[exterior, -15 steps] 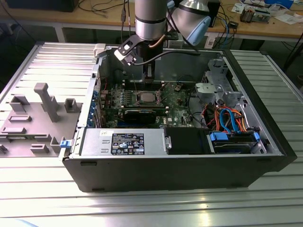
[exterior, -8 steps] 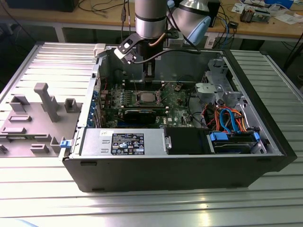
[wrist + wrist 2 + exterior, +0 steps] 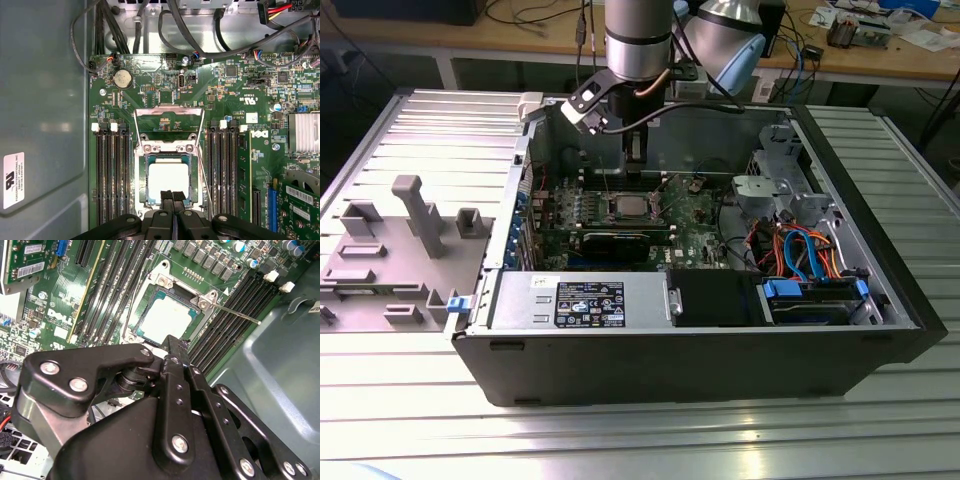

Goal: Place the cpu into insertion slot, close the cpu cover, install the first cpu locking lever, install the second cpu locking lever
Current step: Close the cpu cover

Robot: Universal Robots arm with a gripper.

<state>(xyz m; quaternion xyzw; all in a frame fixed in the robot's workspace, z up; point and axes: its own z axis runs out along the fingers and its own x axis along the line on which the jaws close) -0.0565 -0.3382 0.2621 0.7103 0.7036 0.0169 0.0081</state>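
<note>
I have the pincer [image 3: 173, 197] with its pads pressed together and nothing between them, hanging low inside the open computer case [image 3: 880, 270] on the worktop [image 3: 620, 440], just over one edge of the cpu [image 3: 168, 181]. The cpu lies flat in the insertion slot [image 3: 145, 172], its pale metal top showing in both wrist views. The cpu cover [image 3: 168, 145] is swung back on the far side of the slot, with green board showing through its cut-out. One thin locking lever [image 3: 237, 312] juts free across the memory slots [image 3: 112, 175].

My main worry is seating. I cannot tell from here whether the chip is fully home and keyed. If the cover were brought down on a cocked chip, the contacts beneath could bend. The closed pads also sit very near the chip's edge, so a small drop or sideways drift could nudge or tilt it. The cover's frame is thin and smooth, and narrow pads pushing it could slip off. The loose lever could snag.
</note>
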